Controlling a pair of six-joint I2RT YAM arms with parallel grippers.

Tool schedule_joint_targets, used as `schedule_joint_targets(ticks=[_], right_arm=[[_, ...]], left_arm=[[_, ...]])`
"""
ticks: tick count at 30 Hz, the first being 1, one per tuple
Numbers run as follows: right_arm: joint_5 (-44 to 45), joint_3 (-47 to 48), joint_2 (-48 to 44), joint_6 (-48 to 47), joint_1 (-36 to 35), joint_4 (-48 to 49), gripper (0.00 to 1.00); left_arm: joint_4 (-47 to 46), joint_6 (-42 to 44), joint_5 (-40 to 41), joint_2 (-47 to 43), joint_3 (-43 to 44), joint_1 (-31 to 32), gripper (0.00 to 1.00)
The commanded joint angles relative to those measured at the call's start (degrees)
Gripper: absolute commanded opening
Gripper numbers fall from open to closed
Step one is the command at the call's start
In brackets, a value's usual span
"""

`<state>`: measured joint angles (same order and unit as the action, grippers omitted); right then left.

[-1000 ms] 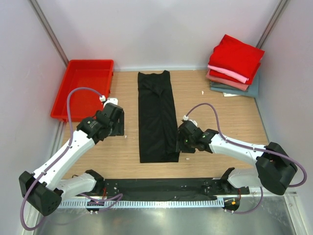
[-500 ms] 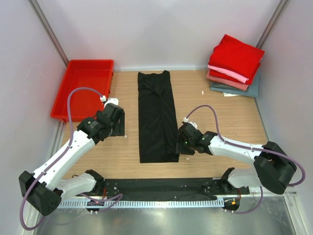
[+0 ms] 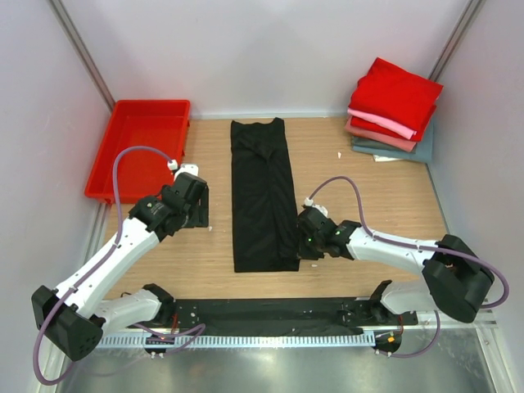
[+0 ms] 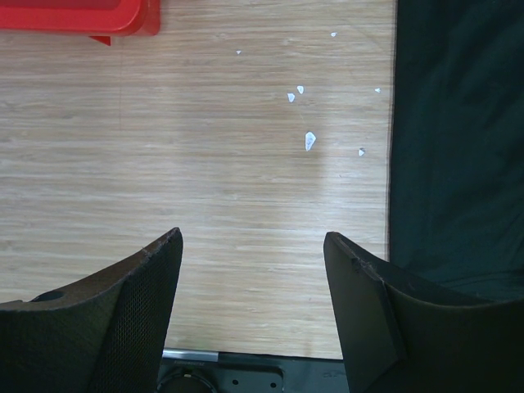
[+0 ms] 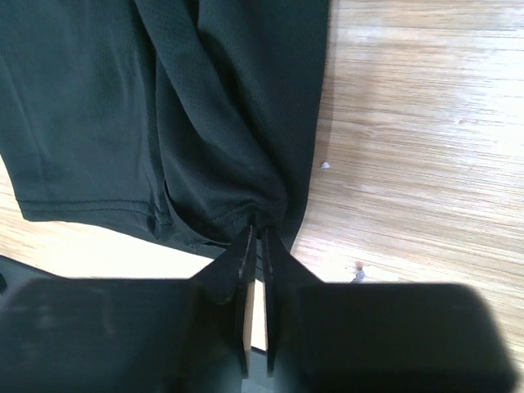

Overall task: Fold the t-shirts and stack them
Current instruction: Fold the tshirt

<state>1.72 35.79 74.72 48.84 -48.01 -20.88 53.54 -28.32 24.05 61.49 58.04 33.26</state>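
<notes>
The black t-shirt lies folded into a long narrow strip down the middle of the wooden table. My right gripper is shut on the strip's near right corner; in the right wrist view the pinched cloth bunches at the fingertips. My left gripper is open and empty over bare wood left of the strip; the shirt's edge shows at the right of the left wrist view. The folded red, pink, dusty-rose and grey-teal t-shirts are stacked at the far right corner.
A red plastic tray sits at the far left, its corner showing in the left wrist view. Small white scraps lie on the wood. White walls close the sides and back. The arm mounting rail runs along the near edge.
My right gripper has edged slightly toward the near edge with the shirt's corner in it. The left arm has not moved.
</notes>
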Motion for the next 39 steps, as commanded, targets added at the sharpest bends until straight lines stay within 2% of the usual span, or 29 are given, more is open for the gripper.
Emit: schedule_joint_targets(ticks=[1, 4, 12, 14, 17, 19, 21, 23, 26, 27, 30, 31, 32, 33, 34, 35, 39], right_arm=[[0.57, 2.88, 0.78, 0.20, -1.12, 0.50, 0.09], [2.06, 6.12, 1.92, -0.85, -2.70, -1.87, 0.04], [8.39, 21.24, 11.14, -4.54, -12.19, -12.06, 0.03], [8.92, 23.96, 14.64, -5.50, -14.73, -13.04, 0.08], [9.35, 26.69, 19.13, -6.21, -17.46, -14.79, 0.25], [10.32, 27.75, 20.64, -6.74, -18.35, -16.20, 0.41], [11.90, 28.63, 21.08, -7.00, -19.14, -16.91, 0.51], [14.26, 28.72, 19.95, -6.83, -19.05, -17.08, 0.54], [18.48, 28.63, 14.68, -6.83, -19.05, -17.61, 0.64], [19.63, 28.46, 13.01, -6.74, -19.05, -17.96, 0.71], [22.88, 25.48, 5.72, -5.25, -18.00, -18.05, 0.82], [22.46, 23.90, 1.79, -4.55, -15.65, -17.44, 0.83], [21.50, 19.71, 0.27, -4.19, -13.71, -15.61, 0.83], [16.88, 17.58, -1.31, -3.93, -11.52, -14.72, 0.82], [14.48, 15.38, -3.50, -3.75, -6.62, -13.75, 0.81], [12.19, 11.27, -4.66, -3.49, -5.01, -11.74, 0.80], [7.26, 4.56, -7.39, -1.91, -2.18, -8.12, 0.72]], left_arm=[[-0.98, -0.60, 1.26, 0.12, 0.67, 0.23, 0.71], [-0.98, -0.60, 1.35, 0.03, 0.76, 0.23, 0.71], [-0.72, -0.60, 1.52, 0.20, 0.76, 0.23, 0.71], [-0.72, -0.69, 1.61, 0.29, 0.76, 0.23, 0.71], [-0.72, -0.78, 1.44, 0.47, 0.67, 0.23, 0.71], [-0.72, -0.86, 1.17, 0.64, 0.58, 0.23, 0.72], [-0.72, -0.95, 0.73, 0.91, 0.58, 0.23, 0.72], [-0.72, -1.21, 0.29, 1.17, 0.58, 0.23, 0.72], [-0.54, -2.00, -1.29, 1.17, 0.58, 0.23, 0.72], [-0.37, -2.35, -2.25, 1.00, 0.76, 0.23, 0.71], [-1.06, -5.60, -6.80, -0.05, -0.73, 0.32, 0.72], [-2.46, -7.35, -8.39, -0.23, -2.39, 0.32, 0.71], [-3.17, -8.50, -9.71, -0.58, -3.62, 0.49, 0.72], [-4.13, -9.47, -11.12, -0.93, -4.59, 1.19, 0.71], [-5.97, -10.61, -13.13, -1.02, -6.60, 1.55, 0.71], [-6.86, -12.36, -13.94, -1.03, -7.58, 2.16, 0.71], [-10.38, -16.77, -15.44, -0.15, -12.06, 6.02, 0.70]])
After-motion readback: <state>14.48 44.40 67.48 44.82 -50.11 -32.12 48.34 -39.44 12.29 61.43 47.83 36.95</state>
